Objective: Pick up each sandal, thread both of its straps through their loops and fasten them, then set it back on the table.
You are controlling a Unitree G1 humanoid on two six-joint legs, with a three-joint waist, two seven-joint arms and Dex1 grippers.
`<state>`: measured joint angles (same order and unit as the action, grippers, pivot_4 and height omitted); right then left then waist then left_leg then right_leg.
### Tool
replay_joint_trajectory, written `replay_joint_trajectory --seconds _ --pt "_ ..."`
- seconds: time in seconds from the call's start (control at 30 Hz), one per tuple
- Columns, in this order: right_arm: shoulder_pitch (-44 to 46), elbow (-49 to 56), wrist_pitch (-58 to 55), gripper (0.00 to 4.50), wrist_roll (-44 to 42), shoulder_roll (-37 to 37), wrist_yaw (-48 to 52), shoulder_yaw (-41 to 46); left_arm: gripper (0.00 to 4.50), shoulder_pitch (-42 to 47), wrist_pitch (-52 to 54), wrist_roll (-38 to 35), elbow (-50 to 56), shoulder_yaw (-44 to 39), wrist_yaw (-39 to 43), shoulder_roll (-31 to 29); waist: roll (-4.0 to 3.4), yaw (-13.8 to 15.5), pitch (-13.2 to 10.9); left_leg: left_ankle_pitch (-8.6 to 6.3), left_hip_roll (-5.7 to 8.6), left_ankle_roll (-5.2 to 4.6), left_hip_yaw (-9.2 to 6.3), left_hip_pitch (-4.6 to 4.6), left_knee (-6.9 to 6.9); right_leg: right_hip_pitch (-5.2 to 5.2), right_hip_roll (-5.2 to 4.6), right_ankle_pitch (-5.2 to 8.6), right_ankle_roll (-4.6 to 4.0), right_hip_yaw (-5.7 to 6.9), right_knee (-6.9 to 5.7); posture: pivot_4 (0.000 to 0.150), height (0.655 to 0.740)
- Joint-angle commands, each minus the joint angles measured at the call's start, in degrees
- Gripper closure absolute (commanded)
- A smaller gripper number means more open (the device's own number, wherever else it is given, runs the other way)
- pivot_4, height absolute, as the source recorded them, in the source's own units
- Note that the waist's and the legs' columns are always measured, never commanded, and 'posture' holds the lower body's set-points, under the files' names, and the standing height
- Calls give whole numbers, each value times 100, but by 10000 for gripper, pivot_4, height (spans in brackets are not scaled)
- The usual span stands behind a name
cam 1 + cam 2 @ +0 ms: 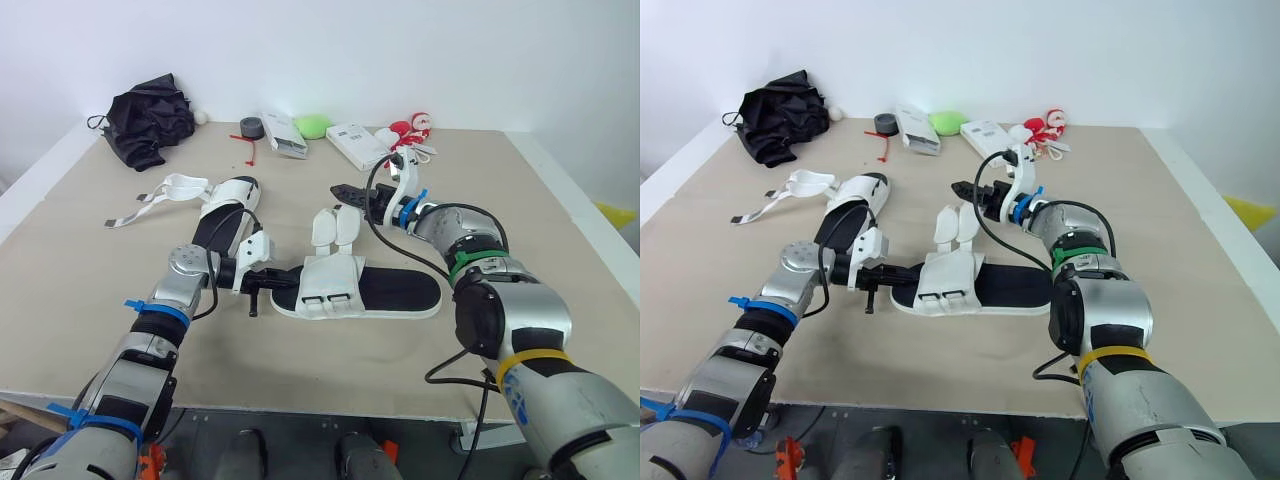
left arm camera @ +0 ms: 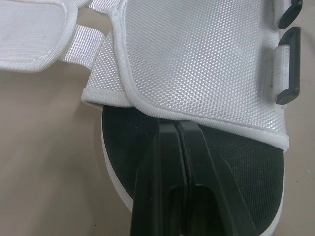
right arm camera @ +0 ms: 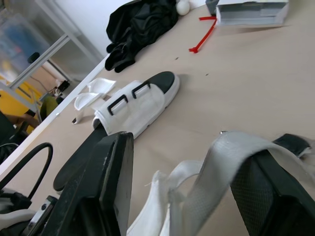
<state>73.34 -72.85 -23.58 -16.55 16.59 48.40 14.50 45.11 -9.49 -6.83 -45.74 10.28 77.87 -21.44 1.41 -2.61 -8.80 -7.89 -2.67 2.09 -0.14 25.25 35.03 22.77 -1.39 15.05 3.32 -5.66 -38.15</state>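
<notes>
The near sandal (image 1: 358, 291) lies flat on the counter (image 1: 100, 330) in the middle, sole down, its black footbed open at the heel end, which points to the robot's right. Its white upper (image 1: 328, 283) covers the toe half and carries two dark loops (image 2: 289, 66) along one edge. Both of its straps (image 1: 336, 226) are undone and stand up off the counter side by side on the far side of the upper. The left jaws are pressed together at the toe end of this sandal, low over the black footbed, their tips right at the hem of the white upper; whether they pinch any of the fabric cannot be told. The right jaws are spread wide just beyond the loose straps, and in the right wrist view one white strap runs across the gap and rests on one side of them. The second sandal (image 1: 226, 214) sits farther back on the robot's left, also sole down, with its own straps (image 1: 168, 189) unfastened and trailing away from it. Along the far edge of the counter lie other things, well apart from both sandals: a heap of black cloth (image 1: 150, 120), a roll of tape (image 1: 250, 127), two white boxes (image 1: 285, 133) (image 1: 357, 145), a green object (image 1: 313, 125) and a red tie (image 1: 248, 150).
</notes>
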Motion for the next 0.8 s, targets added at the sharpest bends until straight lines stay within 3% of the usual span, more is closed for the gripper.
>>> replay_joint_trajectory --seconds 0.03,0.2,0.5,0.63,0.8 --pt "282 109 125 22076 -94 66 74 177 45000 -246 189 375 -318 283 -121 70 0 1 0 0 0 0 0 0 0 0 0 0 0 0 0 1500 7322" --pt "318 207 165 44538 -64 103 270 173 45000 -307 191 371 -276 298 -142 125 0 4 0 0 1 0 0 0 0 -2 -1 1 1 0 0 1500 7322" --pt "215 771 609 44538 193 114 1022 -257 45000 -270 170 392 -342 305 -150 161 -2 11 -1 0 4 0 0 1 0 -2 -3 2 2 0 0 1500 7322" --pt "-347 1869 639 44538 121 143 1991 -658 45000 -222 157 403 -394 304 -153 167 -2 23 -1 0 4 0 0 3 0 -4 -3 4 5 1 2 1500 7322" --pt "-1538 4104 129 44538 -189 435 2989 -1232 45000 -224 152 420 -394 317 -143 193 -2 63 -1 -1 5 1 -6 6 0 -12 -2 15 10 5 2 1500 7322"
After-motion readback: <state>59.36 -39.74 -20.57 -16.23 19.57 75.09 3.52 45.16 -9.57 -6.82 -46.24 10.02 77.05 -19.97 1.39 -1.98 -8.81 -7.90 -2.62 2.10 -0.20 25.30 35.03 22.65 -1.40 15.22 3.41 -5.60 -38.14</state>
